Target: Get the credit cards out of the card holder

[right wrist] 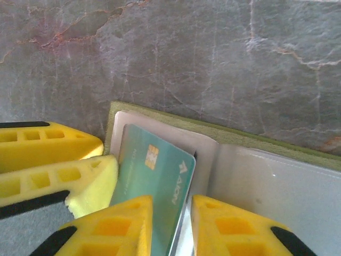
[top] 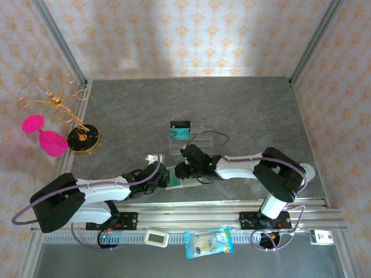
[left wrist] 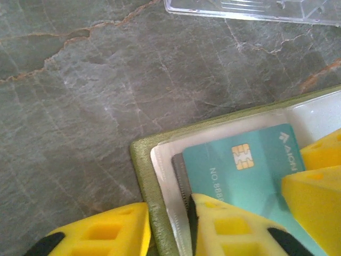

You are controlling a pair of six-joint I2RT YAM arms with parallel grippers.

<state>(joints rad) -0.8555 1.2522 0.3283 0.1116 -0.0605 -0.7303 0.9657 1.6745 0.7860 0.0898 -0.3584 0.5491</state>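
The olive-yellow card holder point(left wrist: 141, 160) lies open on the grey table, its pale inner pockets point(right wrist: 277, 186) showing. A teal credit card point(right wrist: 154, 165) with a gold chip sticks partly out of one pocket, tilted up. My right gripper point(right wrist: 173, 229) is part open at this card's point(left wrist: 250, 165) long edge. My left gripper point(left wrist: 170, 234) is part open over the card holder's olive edge and clear pocket, beside a dark edge tucked behind the card. Both grippers meet at the card holder point(top: 181, 182) near the table's front. Another teal card point(top: 179, 132) with a dark strip stands in the clear tray point(top: 200, 142).
The clear plastic tray point(left wrist: 250, 10) sits just beyond the card holder. A gold wire stand point(top: 55, 101), pink shapes point(top: 46, 139) and a round black-gold disc point(top: 83, 138) are at the far left. A white device point(top: 156, 237) and a blue packet point(top: 208, 242) lie below the front rail.
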